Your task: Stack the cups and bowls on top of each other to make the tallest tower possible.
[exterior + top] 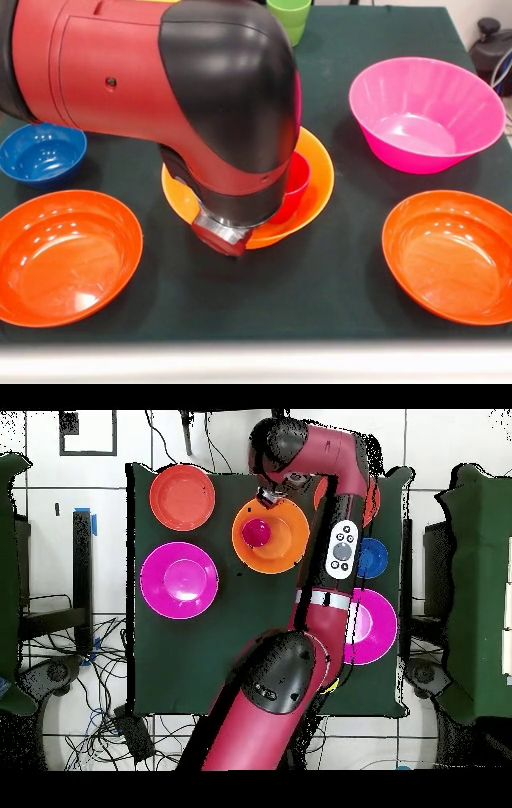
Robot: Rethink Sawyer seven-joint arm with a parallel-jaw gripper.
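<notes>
The large orange bowl (318, 182) (292, 542) stands mid-table with a red cup (296, 178) (257, 532) upright inside it. My gripper (222, 237) (268, 492) hangs low at that bowl's rim, on the side nearest the front camera, and its tip shows below the arm's bulk. A small blue bowl (40, 152) (373, 558) sits apart at the front view's left. A green cup (290, 16) stands at the far edge. One big pink bowl (424, 112) (178, 579) is empty. A second pink bowl (372, 626) lies partly under the arm.
Two shallow red-orange bowls sit on the near side, one at the left (64, 256) and one at the right (452, 256) (182, 496). The thick red arm (160, 80) spans the table's middle and hides what lies behind it.
</notes>
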